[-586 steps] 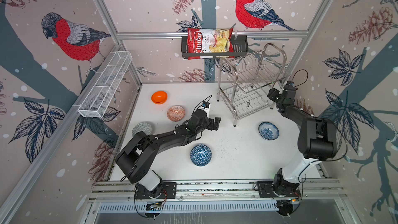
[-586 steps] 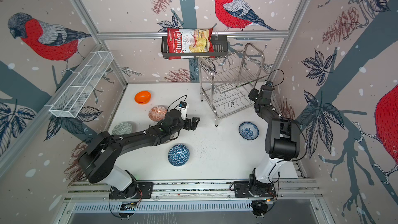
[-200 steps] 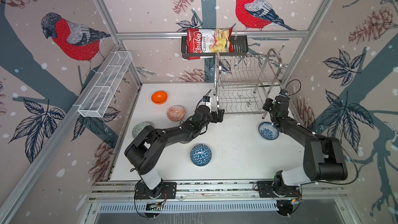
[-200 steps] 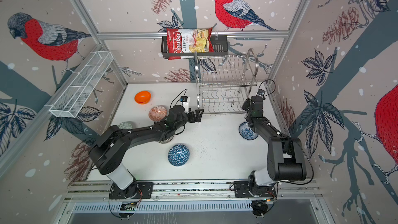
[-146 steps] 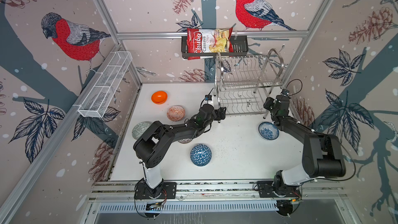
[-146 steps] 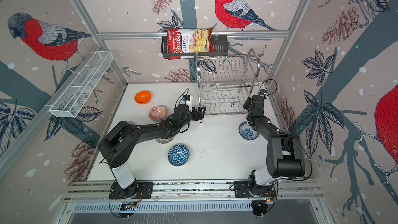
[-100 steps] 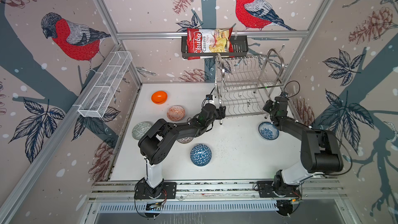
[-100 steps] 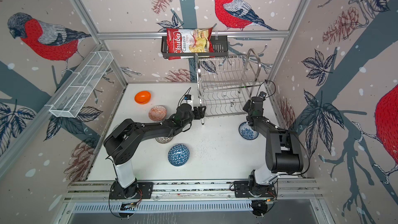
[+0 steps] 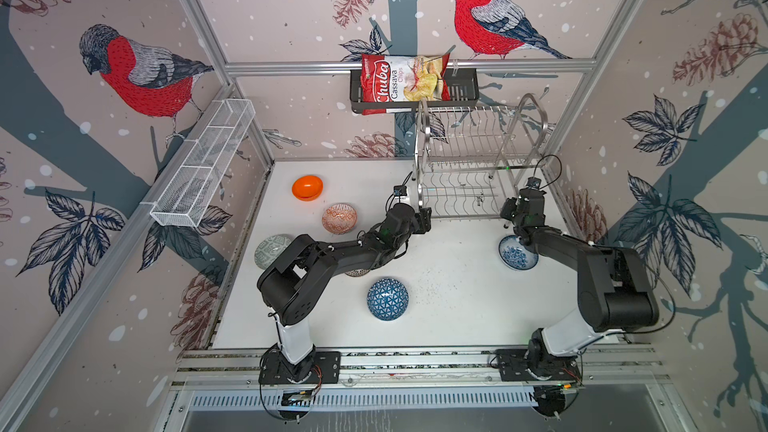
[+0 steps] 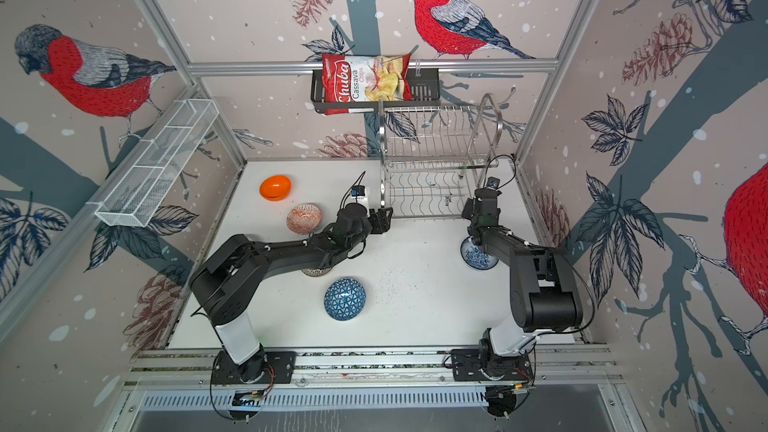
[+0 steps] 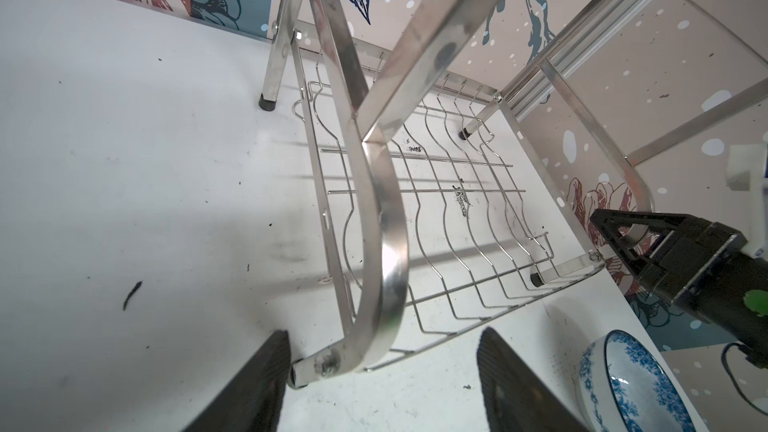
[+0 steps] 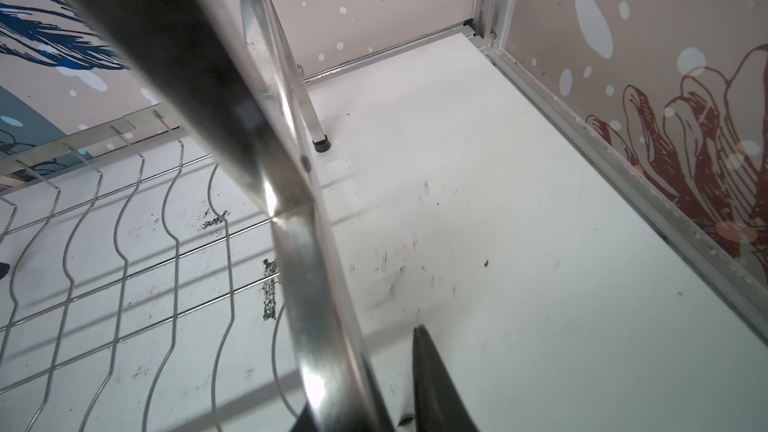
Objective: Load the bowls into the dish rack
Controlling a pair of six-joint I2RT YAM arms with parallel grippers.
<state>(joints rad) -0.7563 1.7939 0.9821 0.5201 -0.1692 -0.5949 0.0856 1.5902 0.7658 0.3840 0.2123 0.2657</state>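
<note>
The steel-wire dish rack (image 9: 465, 168) (image 10: 428, 168) stands upright at the back right with no bowl in it. My left gripper (image 9: 426, 218) (image 11: 382, 332) is open, straddling its front-left foot. My right gripper (image 9: 508, 211) (image 12: 386, 388) is at the front-right leg with narrow jaws; the tube (image 12: 307, 284) hides one finger. On the table lie the bowls: orange (image 9: 307, 187), red-white (image 9: 339, 218), grey-green (image 9: 272, 250), blue triangled, upside down (image 9: 387, 299), and blue-floral (image 9: 518, 254) (image 11: 636, 384) under my right arm. The dotted one (image 9: 358, 272) peeks from under my left arm.
A black shelf with a chips bag (image 9: 405, 85) hangs on the back wall just above the rack. A long white mesh basket (image 9: 203, 168) is fixed to the left wall. The right wall's frame post (image 9: 569, 118) runs close beside the rack.
The rack stood slightly askew half a second ago and now stands level on its feet, square to the back wall. Both grippers stayed at its front legs, and both sets of jaws narrowed.
</note>
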